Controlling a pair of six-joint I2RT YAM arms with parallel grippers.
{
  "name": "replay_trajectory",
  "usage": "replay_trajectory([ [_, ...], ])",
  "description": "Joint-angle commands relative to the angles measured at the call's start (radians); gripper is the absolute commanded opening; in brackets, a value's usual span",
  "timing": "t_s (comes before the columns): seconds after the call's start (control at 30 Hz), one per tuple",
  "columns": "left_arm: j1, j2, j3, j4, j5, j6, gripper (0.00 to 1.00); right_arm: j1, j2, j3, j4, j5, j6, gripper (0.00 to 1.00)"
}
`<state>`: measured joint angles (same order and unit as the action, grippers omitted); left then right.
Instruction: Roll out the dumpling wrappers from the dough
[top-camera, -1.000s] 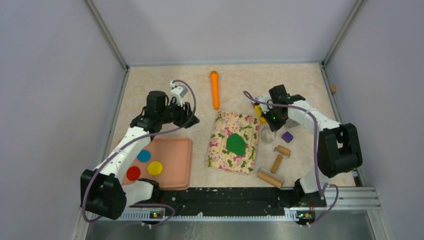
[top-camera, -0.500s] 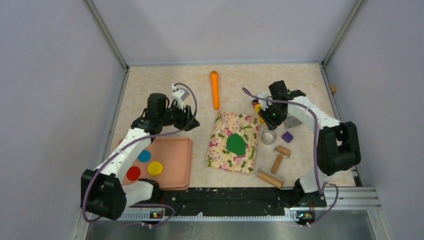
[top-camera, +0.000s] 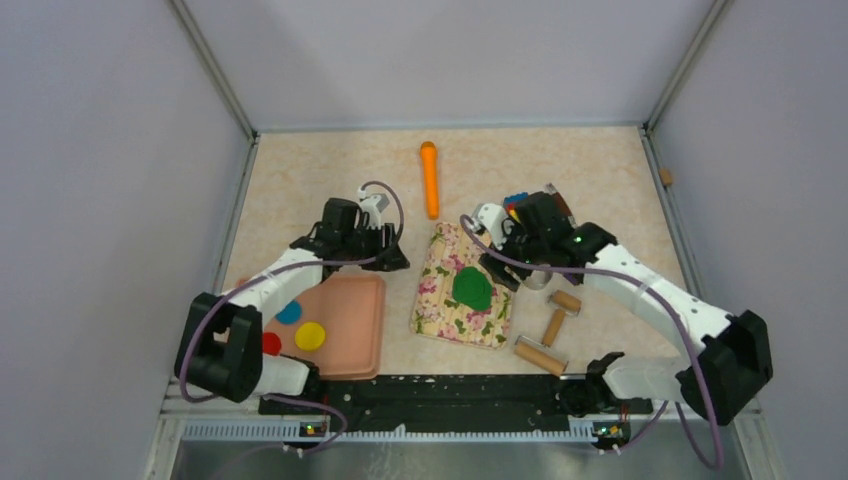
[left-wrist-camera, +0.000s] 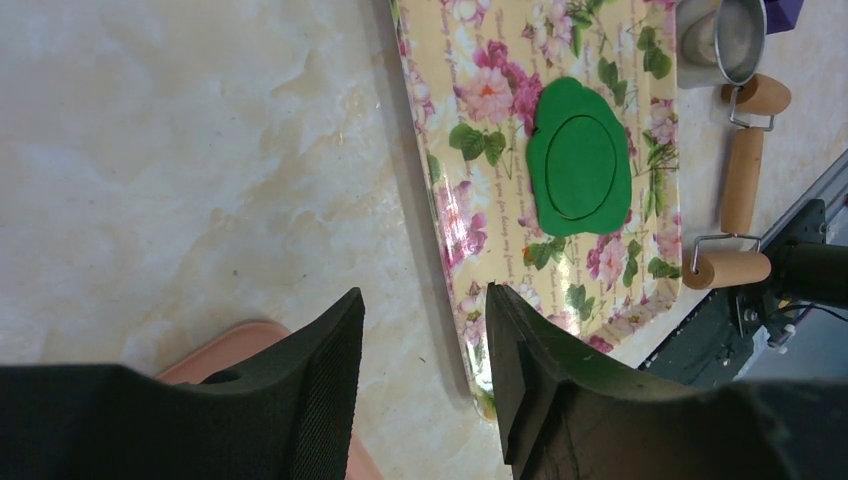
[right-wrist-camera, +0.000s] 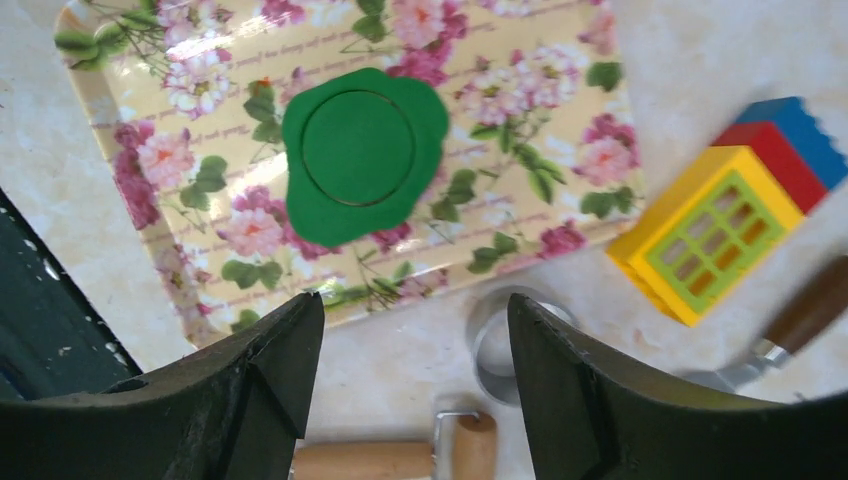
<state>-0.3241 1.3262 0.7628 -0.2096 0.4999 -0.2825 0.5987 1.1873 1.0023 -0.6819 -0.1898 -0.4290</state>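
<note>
The dough is a dark green flattened piece lying on the floral mat. A round cut line shows in its middle in the wrist views. Blue, yellow and red dumpling wrappers lie in the pink tray. My left gripper is open and empty over bare table between tray and mat. My right gripper is open and empty at the mat's right edge, above the table beside a metal ring cutter.
Wooden rollers lie right of the mat near the front edge. A toy block house stands behind the right wrist. An orange carrot-shaped piece lies at the back centre. Walls enclose the table on three sides.
My right gripper has opened and swung left and forward to the mat's right edge. My left gripper has moved lower, near the mat's left edge, still open.
</note>
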Motion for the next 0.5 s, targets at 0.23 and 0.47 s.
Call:
replay_trajectory([
  [0.23,-0.139,0.248,0.134,0.079,-0.114,-0.135,0.44,0.12,0.206,-0.026,0.247,0.082,0.237,0.7],
  [0.47,-0.164,0.426,0.287,-0.023,-0.176,-0.151,0.34,0.134,0.227,-0.043,0.25,0.049,0.296,0.68],
])
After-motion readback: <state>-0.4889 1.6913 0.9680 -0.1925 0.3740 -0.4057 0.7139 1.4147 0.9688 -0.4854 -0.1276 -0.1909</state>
